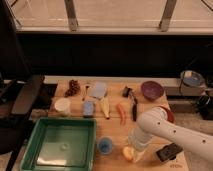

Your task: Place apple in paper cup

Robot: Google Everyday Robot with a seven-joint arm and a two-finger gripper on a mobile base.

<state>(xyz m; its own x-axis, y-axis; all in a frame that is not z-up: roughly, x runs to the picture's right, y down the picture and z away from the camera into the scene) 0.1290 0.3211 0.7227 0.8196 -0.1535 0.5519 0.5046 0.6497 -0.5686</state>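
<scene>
1. Gripper: down low at the front right of the worktop, at the end of the white arm that reaches in from the right.
2. Jaws: hidden below the wrist; about half open and closing, cannot tell whether touching anything.
3. Apple: yellow-orange, on the worktop near the front edge, directly under the gripper and partly covered by it; touching or not, cannot tell.
4. Paper cup: white, upright, on the left side of the worktop, just behind the green tray; well apart from the apple, which lies to the front right.
5. Blue cup: small, upright, just left of the apple and beside the right wall of the tray.
6. Middle row: pale banana, with the red-orange pepper just right of it and a blue block just left.
7. Back row, left to right: dark reddish cluster, grey-blue flat piece, small black item, purple bowl.
</scene>
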